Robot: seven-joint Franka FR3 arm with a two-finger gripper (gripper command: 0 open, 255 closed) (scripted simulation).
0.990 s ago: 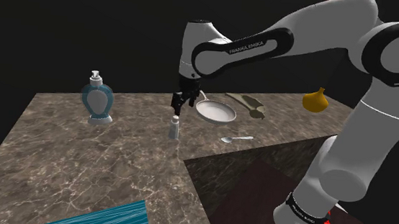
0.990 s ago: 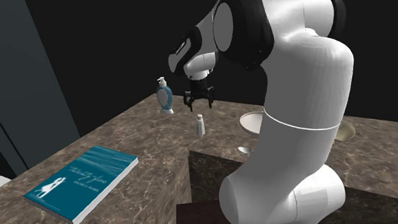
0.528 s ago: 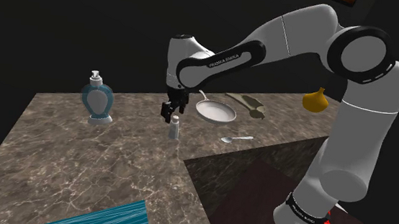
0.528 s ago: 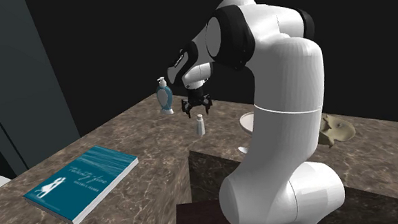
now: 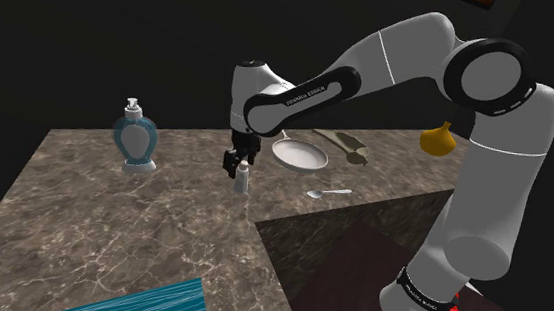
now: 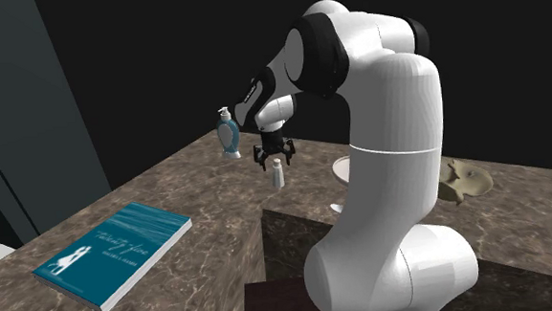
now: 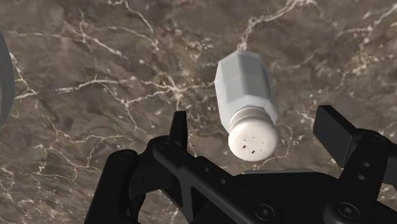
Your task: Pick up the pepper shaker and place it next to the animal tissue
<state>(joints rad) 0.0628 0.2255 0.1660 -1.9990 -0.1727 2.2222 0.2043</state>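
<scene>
Wrist view: small white faceted pepper shaker [image 7: 248,83] upright, directly under black two-finger end effector [image 7: 254,125], centred between spread, empty fingers [image 7: 180,132]; long axis vertical, along approach.

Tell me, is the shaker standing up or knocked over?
Standing up: the shaker sits on its base on the counter, with its holed cap on top.

Shaker [image 5: 242,182] on counter [image 5: 130,219], btwn jaws, nr plate [image 5: 300,155]
</scene>
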